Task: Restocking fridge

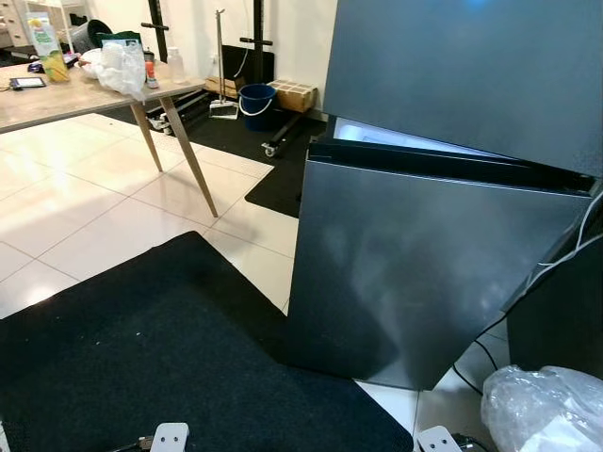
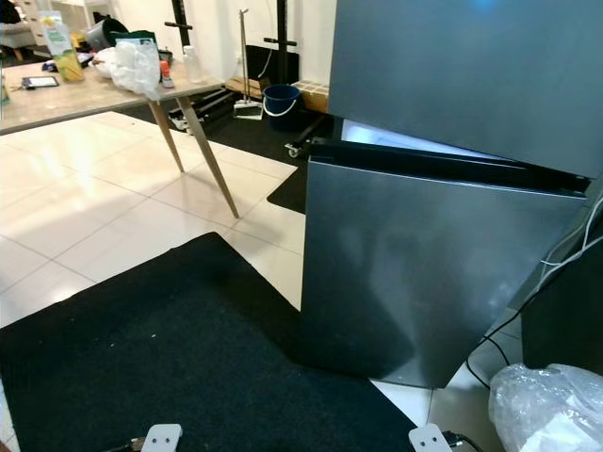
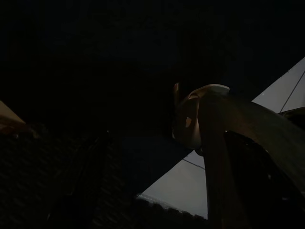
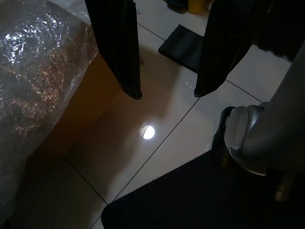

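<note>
Fridge (image 1: 443, 264) door ajar, pincers idle

head cams bright, sharp | glare on floor tiles (image 4: 148, 132) | L wrist cam v. dark | no blur

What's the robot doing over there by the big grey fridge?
It stands on a black mat facing the fridge, whose lower door is ajar, with a bright gap above it. It holds nothing right now. The right gripper hangs open over the tiled floor, beside a clear plastic bag. Groceries, including a juice carton and a white bag, wait on the table behind.
</note>
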Tool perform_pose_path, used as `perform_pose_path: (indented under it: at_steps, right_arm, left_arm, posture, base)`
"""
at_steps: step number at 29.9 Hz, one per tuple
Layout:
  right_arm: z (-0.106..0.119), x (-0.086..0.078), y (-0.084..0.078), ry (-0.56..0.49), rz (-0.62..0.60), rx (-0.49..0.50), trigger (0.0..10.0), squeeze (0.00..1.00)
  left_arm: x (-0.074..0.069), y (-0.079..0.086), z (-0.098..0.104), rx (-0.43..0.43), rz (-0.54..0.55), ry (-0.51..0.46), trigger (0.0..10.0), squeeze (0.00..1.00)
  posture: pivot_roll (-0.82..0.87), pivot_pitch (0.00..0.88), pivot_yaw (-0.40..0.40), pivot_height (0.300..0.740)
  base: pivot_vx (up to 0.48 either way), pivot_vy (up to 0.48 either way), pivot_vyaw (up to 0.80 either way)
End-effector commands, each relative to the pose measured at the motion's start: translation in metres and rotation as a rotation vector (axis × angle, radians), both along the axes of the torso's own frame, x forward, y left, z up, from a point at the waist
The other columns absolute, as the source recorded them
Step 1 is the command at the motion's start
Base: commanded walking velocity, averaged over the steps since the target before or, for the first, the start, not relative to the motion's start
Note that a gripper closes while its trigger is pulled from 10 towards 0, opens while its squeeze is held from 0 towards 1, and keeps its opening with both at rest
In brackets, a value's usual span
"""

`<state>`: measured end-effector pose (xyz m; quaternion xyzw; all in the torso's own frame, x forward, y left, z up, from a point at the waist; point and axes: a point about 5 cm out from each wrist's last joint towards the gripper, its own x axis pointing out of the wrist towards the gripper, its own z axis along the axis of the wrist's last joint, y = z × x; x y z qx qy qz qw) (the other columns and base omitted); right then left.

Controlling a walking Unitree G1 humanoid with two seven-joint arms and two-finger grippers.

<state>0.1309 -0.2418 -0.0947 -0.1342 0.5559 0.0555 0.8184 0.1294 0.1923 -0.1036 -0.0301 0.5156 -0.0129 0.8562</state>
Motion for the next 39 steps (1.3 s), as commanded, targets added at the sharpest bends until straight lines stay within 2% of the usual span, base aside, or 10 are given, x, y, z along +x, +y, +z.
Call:
perform_pose_path:
  at_steps: [1, 39]
  right_arm:
    - [0.0020, 0.0032, -0.0035, -0.010, 0.004, -0.017, 10.0, 0.00]
    - [0.0006, 0.0006, 0.0003, -0.022, 0.002, 0.013, 10.0, 0.00]
  left_arm:
    - [-0.0057, 0.0008, -0.0019, 0.008, -0.011, 0.025, 10.0, 0.00]
    - [-0.0059, 0.0001, -0.0020, 0.009, -0.034, 0.027, 10.0, 0.00]
  posture:
    - [0.05, 0.000, -0.063, 0.740]
    - [0.05, 0.000, -0.055, 0.740]
  base:
    - [0.259, 0.000, 0.00]
    - [0.309, 0.000, 0.00]
